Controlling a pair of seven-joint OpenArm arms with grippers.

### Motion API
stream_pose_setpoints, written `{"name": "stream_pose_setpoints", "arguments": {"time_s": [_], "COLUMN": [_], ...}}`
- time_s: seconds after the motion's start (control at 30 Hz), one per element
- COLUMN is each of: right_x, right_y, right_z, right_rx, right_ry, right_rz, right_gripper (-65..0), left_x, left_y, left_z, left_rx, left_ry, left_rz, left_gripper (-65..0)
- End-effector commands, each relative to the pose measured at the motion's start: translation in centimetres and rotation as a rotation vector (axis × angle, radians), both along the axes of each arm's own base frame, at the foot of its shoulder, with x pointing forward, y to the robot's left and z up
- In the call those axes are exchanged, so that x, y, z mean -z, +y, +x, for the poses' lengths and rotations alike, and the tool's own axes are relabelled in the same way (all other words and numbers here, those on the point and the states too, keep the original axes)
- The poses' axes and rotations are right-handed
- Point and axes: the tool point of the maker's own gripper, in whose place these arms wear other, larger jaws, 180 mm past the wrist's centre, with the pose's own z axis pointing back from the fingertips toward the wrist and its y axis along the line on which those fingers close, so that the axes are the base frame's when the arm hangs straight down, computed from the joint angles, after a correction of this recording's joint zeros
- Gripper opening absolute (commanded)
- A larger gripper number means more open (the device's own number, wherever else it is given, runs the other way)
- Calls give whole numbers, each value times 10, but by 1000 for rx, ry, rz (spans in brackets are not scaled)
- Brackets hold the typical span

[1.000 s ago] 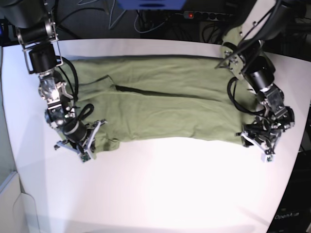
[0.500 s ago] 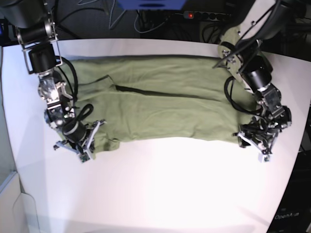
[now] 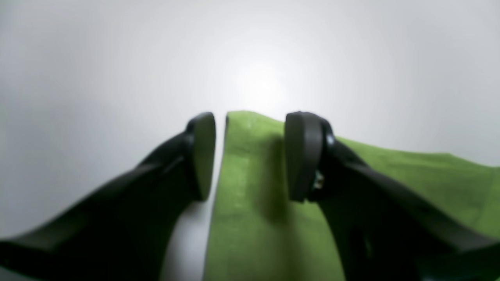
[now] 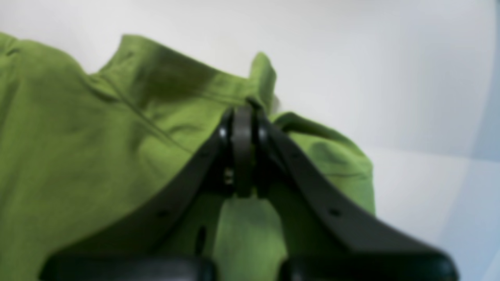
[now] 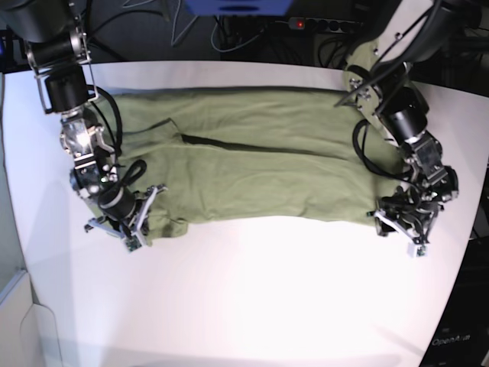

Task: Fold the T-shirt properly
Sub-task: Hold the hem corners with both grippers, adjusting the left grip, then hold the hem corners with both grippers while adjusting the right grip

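T-shirt of olive-green cloth (image 5: pixel 260 183) laid across white counter (image 5: pixel 244 298). Black left tool (image 3: pixel 252 121) shifted slightly inward, part open astride corner, nothing gripped; black right tool (image 4: pixel 244 113) closed, cloth pinched. Second grip apparently being lined up for fold.

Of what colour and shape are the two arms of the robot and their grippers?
Both arms are mostly black with pale grey or silvery parts, built of chunky jointed segments. Dark cables loop along them. The left gripper and right gripper have matte black, tapering fingers with narrow, blunt tips.
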Motion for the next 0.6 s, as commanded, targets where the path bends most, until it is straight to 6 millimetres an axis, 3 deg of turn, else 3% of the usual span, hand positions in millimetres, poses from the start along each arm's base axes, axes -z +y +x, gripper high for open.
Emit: {"name": "stream_pose_setpoints", "arguments": {"time_s": [0.0, 0.2, 0.57], "right_x": [-20, -20, -20], "right_y": [-2, -2, -2], "right_z": [15, 15, 15], "right_rx": [-1, -1, -2], "right_ry": [-61, -61, -62], "right_rz": [6, 6, 6], "right_gripper": [-641, -641, -641], "left_x": [-21, 6, 7], "left_y": [6, -8, -11], "left_z": [16, 8, 10], "left_rx": [-7, 15, 15], "left_ry": [-69, -2, -25], "left_rz": [8, -52, -63], "left_gripper": [-371, -371, -383]}}
